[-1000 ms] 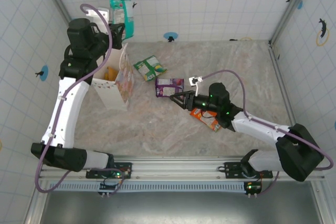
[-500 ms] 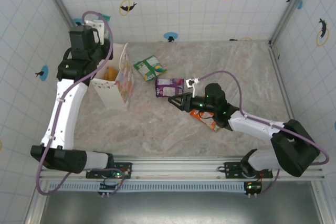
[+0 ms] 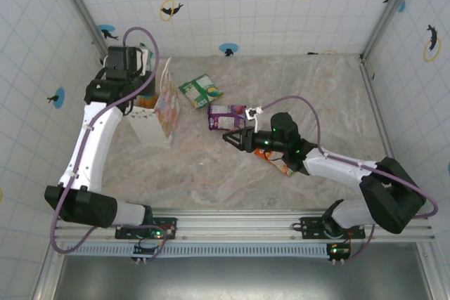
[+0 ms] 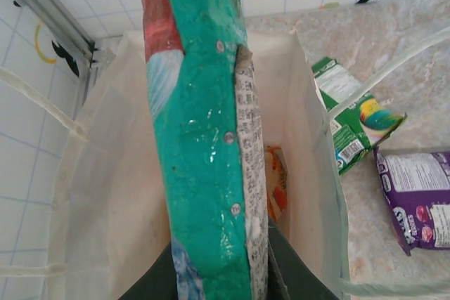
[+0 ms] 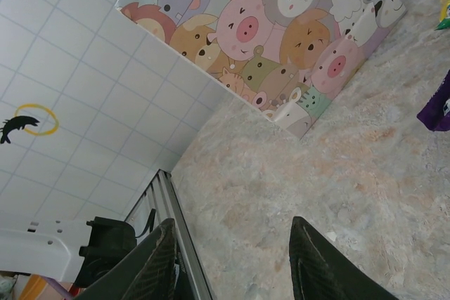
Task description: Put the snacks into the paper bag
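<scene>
While the left pincer [image 4: 218,275] pinches a teal snack packet [image 4: 200,124] at the mouth of the paper bag [image 4: 309,145], the right pincer [image 3: 233,137] hangs spread just beside the purple packet [image 3: 226,114] on the desk [image 3: 211,166].

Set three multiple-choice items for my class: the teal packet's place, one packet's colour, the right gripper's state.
1. Where is the teal packet?
A. flat on the table
B. in the left gripper, over the mouth of the paper bag
C. leaning on the back wall
2. What colour is the packet beside the green-white packet?
A. purple
B. yellow
C. red
3. The right gripper is:
A. shut on a packet
B. open and empty
C. shut on a handle
Answers: 1 B, clamped upright above the open bag; 2 A, the purple packet lies just right of it; 3 B, its fingers stand apart with nothing between.
</scene>
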Tool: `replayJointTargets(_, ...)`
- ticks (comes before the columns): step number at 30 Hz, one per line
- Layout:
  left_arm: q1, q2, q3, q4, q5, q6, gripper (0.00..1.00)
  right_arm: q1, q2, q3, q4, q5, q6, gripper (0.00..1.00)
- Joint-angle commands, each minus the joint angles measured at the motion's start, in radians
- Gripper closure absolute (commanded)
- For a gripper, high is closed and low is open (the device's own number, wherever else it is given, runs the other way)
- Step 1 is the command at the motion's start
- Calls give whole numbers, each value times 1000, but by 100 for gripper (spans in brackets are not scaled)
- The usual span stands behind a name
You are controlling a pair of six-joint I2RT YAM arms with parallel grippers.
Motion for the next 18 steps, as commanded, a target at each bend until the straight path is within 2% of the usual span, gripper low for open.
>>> replayJointTargets(1, 1, 11, 27, -7, -23, -20, 76, 6, 7, 55, -13, 1, -9, 55)
replayJointTargets(3, 1, 8, 38, -3, -28, -29, 63, 7, 4, 54, -15, 6, -11, 55)
replayJointTargets(7, 2, -6, 70, 17, -12, -38, 53, 7, 4, 54, -15, 12, -9, 55)
replayJointTargets(11, 1, -14, 111, 22, 38, -48, 51, 7, 7, 60, -20, 12, -8, 55)
replayJointTargets(15, 1, -24, 139, 47, 138, -71, 50, 1, 5, 76, -51, 33, 3, 54)
replayJointTargets(18, -1, -21, 153, 75, 211, -91, 51, -17, 2, 120, -157, 70, -8, 53)
